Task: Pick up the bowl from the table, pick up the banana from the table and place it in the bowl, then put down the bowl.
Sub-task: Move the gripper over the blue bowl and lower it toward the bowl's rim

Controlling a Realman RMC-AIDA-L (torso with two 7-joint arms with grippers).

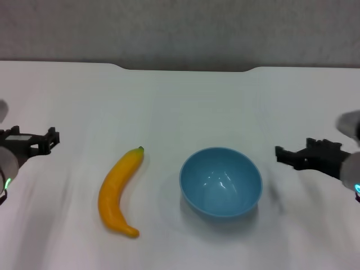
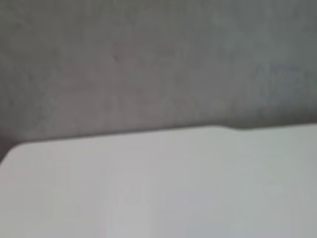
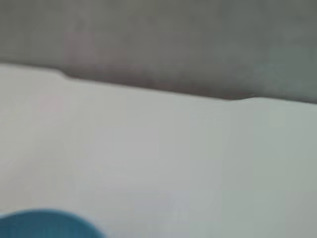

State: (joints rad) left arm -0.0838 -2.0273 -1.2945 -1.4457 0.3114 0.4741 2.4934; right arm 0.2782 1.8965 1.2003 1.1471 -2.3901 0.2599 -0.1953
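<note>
Grey textured wall behind, white table (image 1: pixel 180 101) in front with a shallow notch in its far edge, as shown from the head view. Bowl (image 1: pixel 220 181) upright near the middle, mouth up, empty; banana (image 1: pixel 119 191) flat on its side just beside the bowl, apart from it, stem tip pointing away from the robot. Left gripper (image 1: pixel 48 140) low over the table, well apart from the banana on the side away from the bowl, holding nothing; finger spread cannot be told. Right gripper (image 1: pixel 289 156) low over the table, near the bowl rim on the side away from the banana, not touching, holding nothing; finger spread likewise cannot be told. Left wrist view: bare table (image 2: pixel 158 188), notch and wall only; no task item and no fingers visible. Right wrist view: table (image 3: pixel 158 148), notch, wall, and a blue sliver of the bowl (image 3: pixel 44 224) at the frame edge, placing the bowl close ahead of the right fingers; fingers themselves not visible. Task not yet started: both items untouched on the surface. Handling judgement: bowl probably light, rigid and glossy, so likely to slip; best taken by pinching the rim wall nearest the right fingers, one finger inside and one outside. Banana probably light, stiff and smooth; best taken across its mid-section, where the curve is thickest, to avoid rolling.
</note>
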